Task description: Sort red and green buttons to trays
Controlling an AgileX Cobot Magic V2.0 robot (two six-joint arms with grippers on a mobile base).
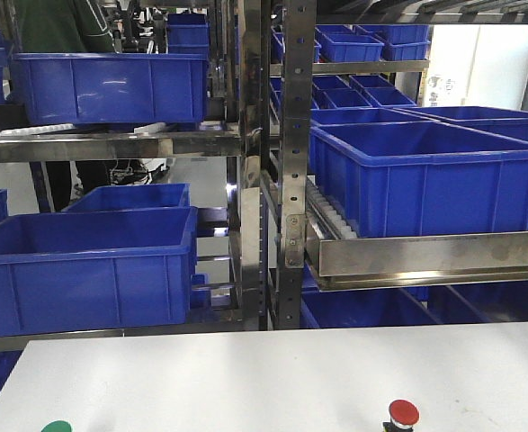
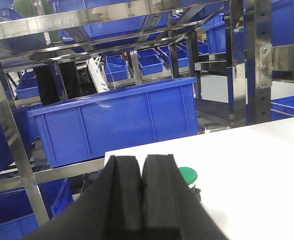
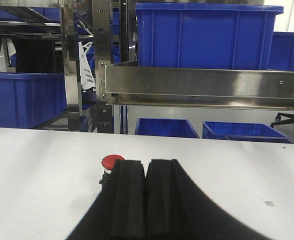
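Nothing is sorted yet. The red button (image 3: 112,161) sits on the white table (image 1: 246,378) just past your right gripper (image 3: 147,162), the green button (image 2: 188,174) just past your left gripper (image 2: 141,160). Both grippers are squeezed closed and empty. No trays show on the table.

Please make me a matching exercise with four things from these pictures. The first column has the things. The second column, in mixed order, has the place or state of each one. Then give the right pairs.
Column one
1. red button
2. green button
3. left hand
4. blue crate

Column two
A. on a metal shelf behind the table
B. on the table, at the lower left of the front view
C. shut, with nothing between its fingers
D. on the table, at the lower right of the front view

Pairs: 1-D, 2-B, 3-C, 4-A
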